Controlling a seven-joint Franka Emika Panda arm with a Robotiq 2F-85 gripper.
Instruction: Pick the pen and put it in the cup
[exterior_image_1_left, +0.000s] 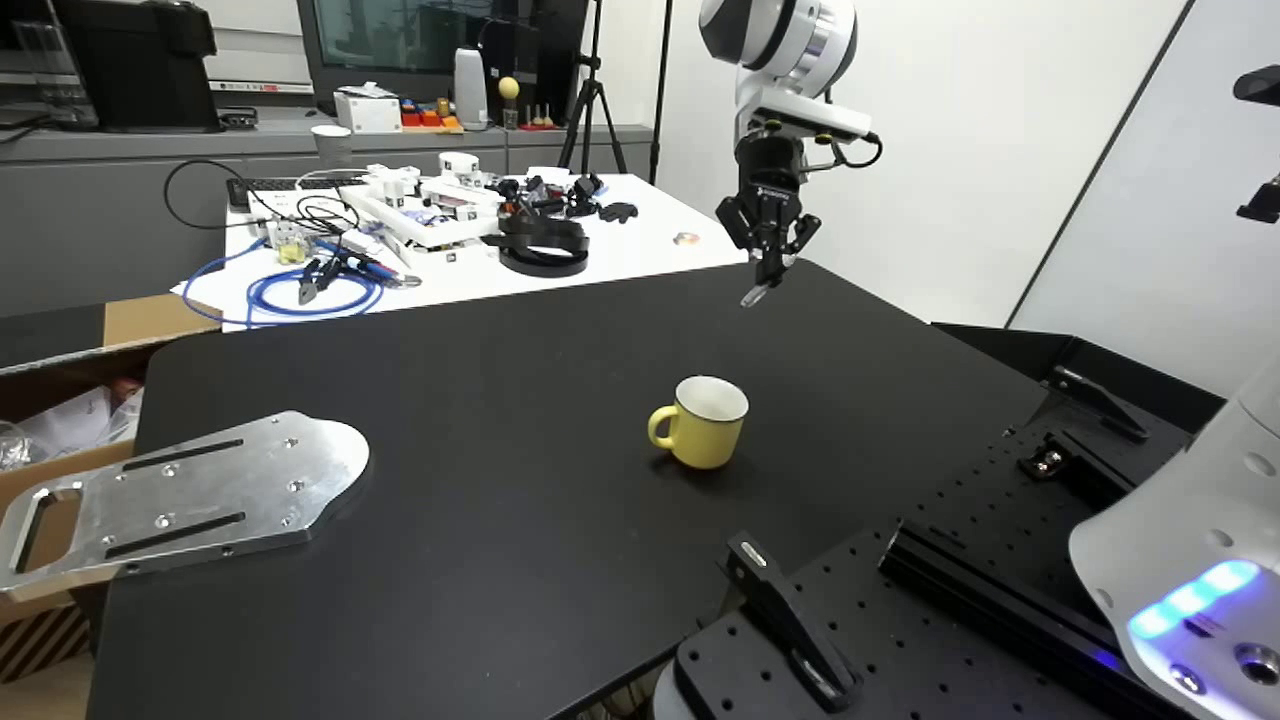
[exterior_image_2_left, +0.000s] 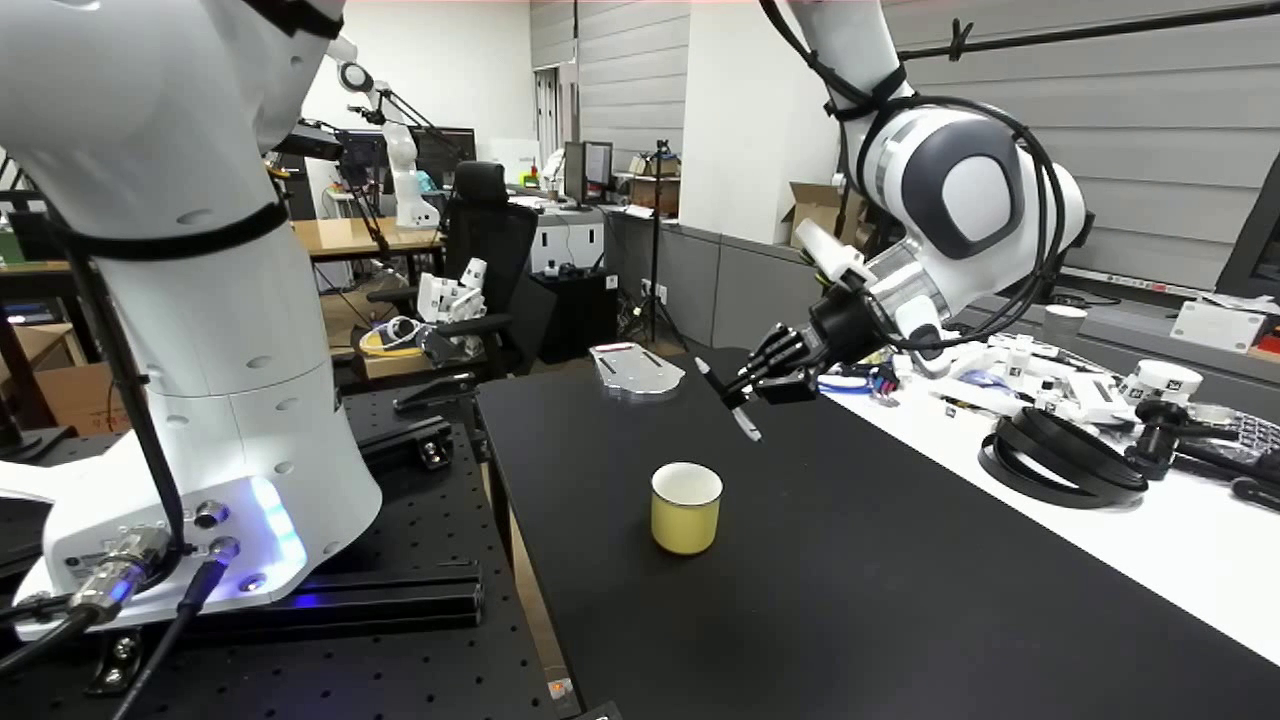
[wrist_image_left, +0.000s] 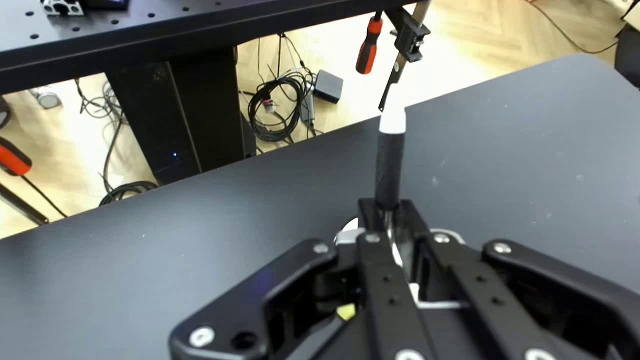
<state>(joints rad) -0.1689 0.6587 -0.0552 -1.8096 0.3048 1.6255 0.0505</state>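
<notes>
Pen (wrist_image_left: 389, 167) — dark with whitish ends — is slanting in the claw (exterior_image_2_left: 736, 393), poking out on both sides of it | claw is hanging above the black table (exterior_image_1_left: 480, 450), its fingers (wrist_image_left: 377, 265) are pinching the pen, almost together | yellow cup (exterior_image_1_left: 703, 440) is standing upright on the table, lower than the claw and apart from it

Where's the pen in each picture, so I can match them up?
In an exterior view, the pen is slightly right of and above centre, whitish end showing.
In an exterior view, the pen slants just right of centre, its top leaning left.
In the wrist view, the pen is right of centre, pointing towards the top edge.
Shared landmark: the gripper, holding the pen in all three.
</notes>
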